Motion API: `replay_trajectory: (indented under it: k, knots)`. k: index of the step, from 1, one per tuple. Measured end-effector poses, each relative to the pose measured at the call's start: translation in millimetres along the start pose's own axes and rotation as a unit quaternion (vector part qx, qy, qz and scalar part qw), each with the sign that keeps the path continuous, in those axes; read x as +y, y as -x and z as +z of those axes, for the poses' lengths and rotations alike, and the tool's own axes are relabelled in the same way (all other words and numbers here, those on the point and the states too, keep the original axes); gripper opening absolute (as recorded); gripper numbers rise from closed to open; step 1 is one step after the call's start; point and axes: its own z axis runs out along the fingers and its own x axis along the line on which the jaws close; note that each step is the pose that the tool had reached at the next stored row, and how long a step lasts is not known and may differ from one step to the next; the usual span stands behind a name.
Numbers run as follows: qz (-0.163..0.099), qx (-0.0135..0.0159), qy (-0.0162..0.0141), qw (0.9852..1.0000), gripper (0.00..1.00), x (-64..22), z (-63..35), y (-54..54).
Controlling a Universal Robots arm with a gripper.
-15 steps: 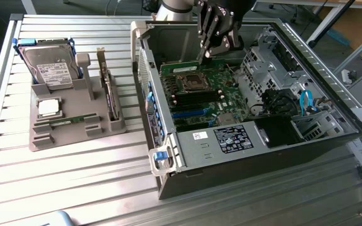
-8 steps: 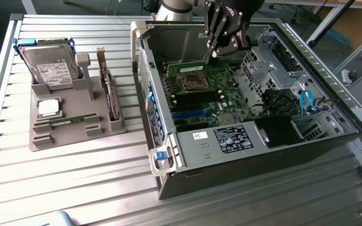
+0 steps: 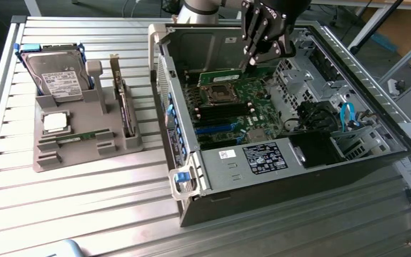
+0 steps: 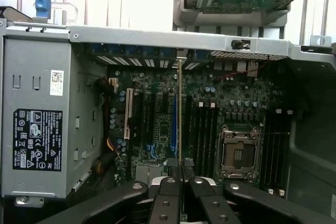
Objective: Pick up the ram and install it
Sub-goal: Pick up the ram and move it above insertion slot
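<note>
Wrist view: the gripper jaws are clenched on the ram, which is seen edge-on and projects straight out from between the fingertips, above the motherboard. The memory slots lie just beside the jaws, between them and the CPU socket. In the exterior view, the gripper hangs above the open computer case.

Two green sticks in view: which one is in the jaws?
The ram standing edge-on over the motherboard inside the case, clamped between the jaws. The other stick lies flat in the grey tray outside.
</note>
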Motion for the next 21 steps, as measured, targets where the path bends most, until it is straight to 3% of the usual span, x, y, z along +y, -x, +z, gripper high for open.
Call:
replay_trajectory:
  k: [18,21]
  knots:
    - [0.009,-0.0001,0.0002,1.0,0.12,-4.2,0.9,-0.5]
    - [0.009,-0.0005,0.0026,1.0,0.12,-6.2,1.2,-0.7]
